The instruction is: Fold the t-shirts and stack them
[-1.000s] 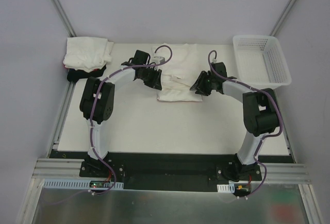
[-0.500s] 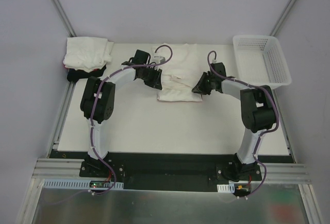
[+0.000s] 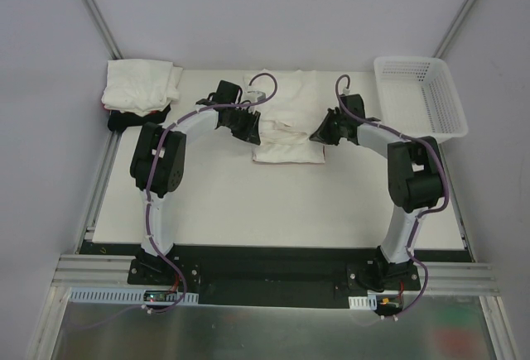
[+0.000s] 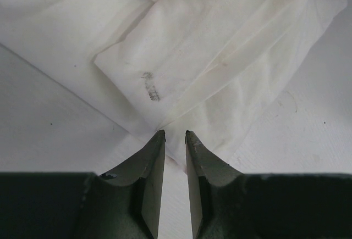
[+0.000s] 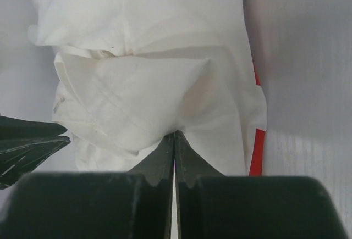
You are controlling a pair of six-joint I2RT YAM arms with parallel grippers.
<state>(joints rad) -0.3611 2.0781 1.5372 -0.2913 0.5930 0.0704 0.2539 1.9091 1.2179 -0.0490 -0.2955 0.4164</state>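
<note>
R gripper point(image 5: 174, 136) now tight on white tee point(image 5: 137, 85)

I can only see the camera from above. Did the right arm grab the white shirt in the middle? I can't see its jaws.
Observer: Yes. On its wrist camera the right jaws are shut, pinching a fold of the white shirt.
Operator: Is anything hiding under that shirt?
Observer: A red strip of cloth peeks out along one edge.
Operator: What about the left arm?
Observer: The left jaws stand close together on the shirt's edge, near a small grey smudge.
</note>
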